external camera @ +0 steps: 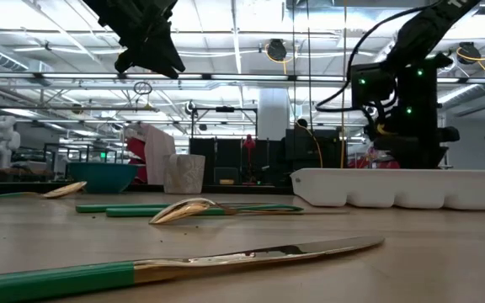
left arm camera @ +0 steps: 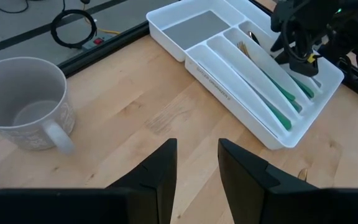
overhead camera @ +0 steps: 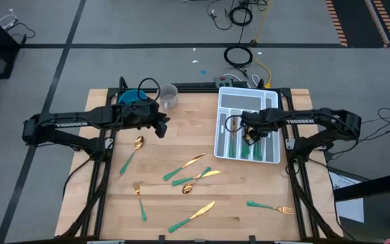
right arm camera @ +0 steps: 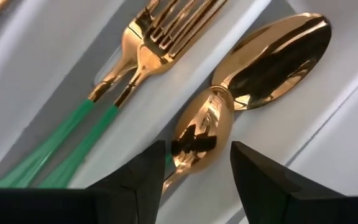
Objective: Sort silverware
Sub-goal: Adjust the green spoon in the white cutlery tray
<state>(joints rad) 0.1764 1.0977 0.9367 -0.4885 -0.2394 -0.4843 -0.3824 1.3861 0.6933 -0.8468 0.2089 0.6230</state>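
A grey floor (overhead camera: 147,27) crossed by dark lines is seen around the wooden bench (overhead camera: 181,129). Black and yellow cables (overhead camera: 246,57) are coiled behind it. Ceiling lights (external camera: 251,21) are lit overhead.

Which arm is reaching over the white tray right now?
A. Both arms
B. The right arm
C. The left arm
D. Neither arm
B. Seen from above, the right gripper hangs over the white tray, just above two spoons lying there, while the left gripper waits over bare table near the mug.
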